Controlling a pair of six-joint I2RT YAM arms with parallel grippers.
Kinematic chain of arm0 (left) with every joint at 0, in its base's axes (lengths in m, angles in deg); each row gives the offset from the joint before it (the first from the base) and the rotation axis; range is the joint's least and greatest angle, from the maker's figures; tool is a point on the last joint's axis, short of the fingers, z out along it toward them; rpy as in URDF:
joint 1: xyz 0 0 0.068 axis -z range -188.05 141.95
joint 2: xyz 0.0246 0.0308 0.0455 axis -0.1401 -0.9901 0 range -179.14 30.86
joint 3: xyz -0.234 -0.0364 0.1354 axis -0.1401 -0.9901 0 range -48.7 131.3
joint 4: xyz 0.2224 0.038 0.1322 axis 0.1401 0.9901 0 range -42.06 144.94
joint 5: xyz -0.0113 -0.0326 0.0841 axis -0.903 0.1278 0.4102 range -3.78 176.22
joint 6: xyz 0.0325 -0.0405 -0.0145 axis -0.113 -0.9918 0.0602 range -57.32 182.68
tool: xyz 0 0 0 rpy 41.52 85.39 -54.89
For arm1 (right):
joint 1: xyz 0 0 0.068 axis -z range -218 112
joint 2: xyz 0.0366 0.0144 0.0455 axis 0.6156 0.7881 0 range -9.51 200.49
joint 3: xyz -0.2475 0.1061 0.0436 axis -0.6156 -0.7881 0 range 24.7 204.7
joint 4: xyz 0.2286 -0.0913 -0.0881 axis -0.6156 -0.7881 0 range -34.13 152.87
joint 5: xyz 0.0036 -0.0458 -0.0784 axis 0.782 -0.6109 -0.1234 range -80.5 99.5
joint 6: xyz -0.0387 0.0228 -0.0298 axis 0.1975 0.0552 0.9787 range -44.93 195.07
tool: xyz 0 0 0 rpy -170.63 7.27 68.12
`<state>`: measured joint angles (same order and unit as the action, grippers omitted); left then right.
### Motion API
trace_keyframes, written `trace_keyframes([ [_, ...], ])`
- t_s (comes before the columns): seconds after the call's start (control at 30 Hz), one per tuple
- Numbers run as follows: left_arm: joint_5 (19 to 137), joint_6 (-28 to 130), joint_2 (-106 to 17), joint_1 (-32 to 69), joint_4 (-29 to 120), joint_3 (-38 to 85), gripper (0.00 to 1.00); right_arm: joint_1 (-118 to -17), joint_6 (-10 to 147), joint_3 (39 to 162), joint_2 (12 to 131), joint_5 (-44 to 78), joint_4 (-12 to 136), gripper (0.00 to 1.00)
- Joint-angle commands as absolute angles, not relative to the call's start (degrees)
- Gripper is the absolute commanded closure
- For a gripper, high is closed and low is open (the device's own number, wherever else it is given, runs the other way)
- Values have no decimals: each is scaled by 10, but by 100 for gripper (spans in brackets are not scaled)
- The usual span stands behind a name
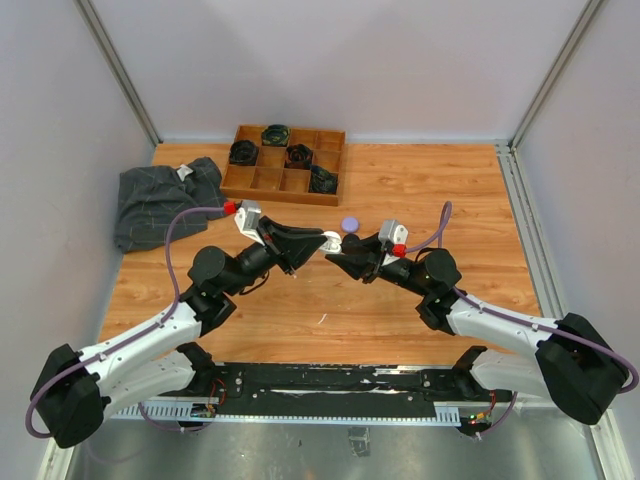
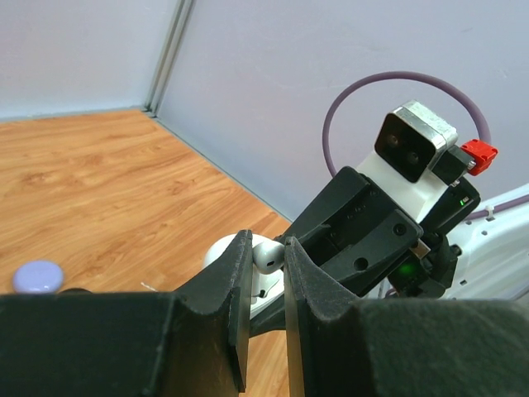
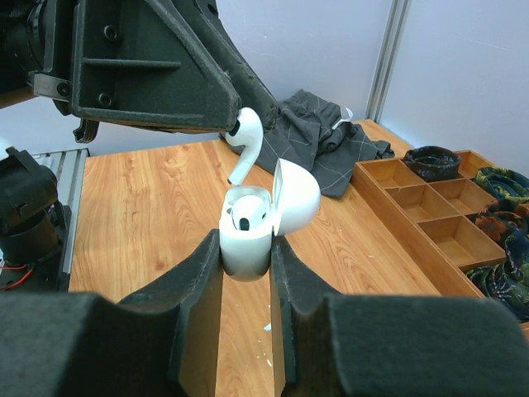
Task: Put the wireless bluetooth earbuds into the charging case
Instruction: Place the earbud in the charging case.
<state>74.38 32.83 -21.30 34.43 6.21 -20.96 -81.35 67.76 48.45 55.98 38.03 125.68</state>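
Nearest, mid-table, the right gripper point(image 3: 246, 244) pinches the open white charging case point(image 3: 248, 263) upright, lid hinged back, a seated earbud point(image 3: 245, 217) showing inside. Just above it, the left gripper point(image 2: 266, 248) is clamped on a second earbud point(image 3: 245, 136), stem angled down toward the case mouth, apparently not touching. Step judged: inserting the second bud. Next move likely calls for fine alignment, slow lowering, then release. Beyond lie a lilac puck point(image 1: 349, 224), then a wooden tray point(image 1: 280, 196) and grey cloth point(image 1: 160, 205).

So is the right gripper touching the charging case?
Touching. The right wrist view shows the charging case pressed between both fingers of the right gripper, with no gap on either side.
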Motion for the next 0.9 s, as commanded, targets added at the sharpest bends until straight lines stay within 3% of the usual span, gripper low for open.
trace_keyframes([
  [0.0,746,340,-219,350,31,-212,88,-813,671,502,551,388,1288,99],
  [0.57,746,342,-225,363,28,-229,87,-813,670,497,540,376,1292,99],
  [0.87,714,351,-228,368,30,-232,80,-813,679,491,529,367,1286,99],
])
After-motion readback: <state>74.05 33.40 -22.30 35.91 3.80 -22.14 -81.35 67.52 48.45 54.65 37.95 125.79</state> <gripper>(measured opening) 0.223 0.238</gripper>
